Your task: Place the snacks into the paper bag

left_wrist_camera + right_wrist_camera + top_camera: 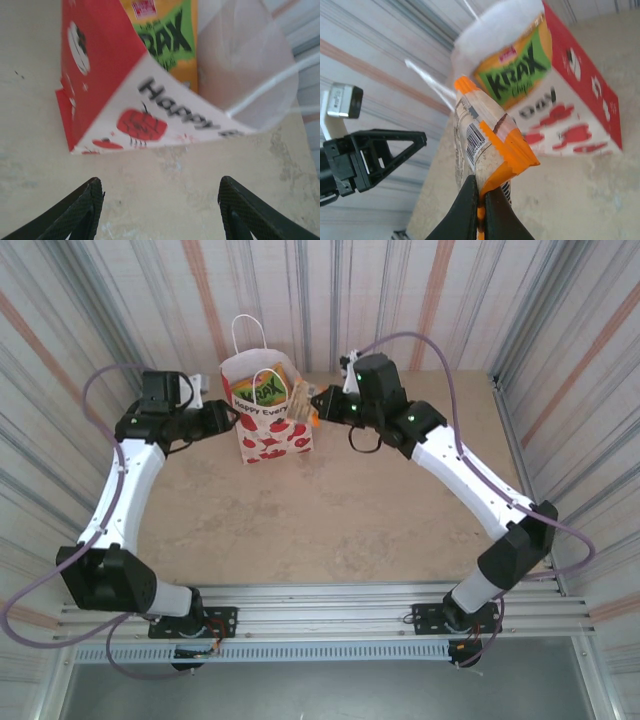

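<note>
The white paper bag [268, 430] with red tomato prints stands upright at the back of the table, between both grippers. An orange packet with a green label [262, 390] sticks up out of its mouth. My right gripper [318, 406] is shut on a small brown-orange bar [302, 398], held just right of the bag's upper edge. In the right wrist view the bar [485, 135] rises from the closed gripper [481, 192], with the bag [580, 115] and labelled packet [517, 70] behind. My left gripper [226, 418] is open, empty, just left of the bag [150, 115].
The bag's white loop handles [248, 330] rise above its mouth. Corrugated walls [420, 300] close in the table at the back and both sides. Bare tabletop [330, 520] stretches between the bag and the arm bases.
</note>
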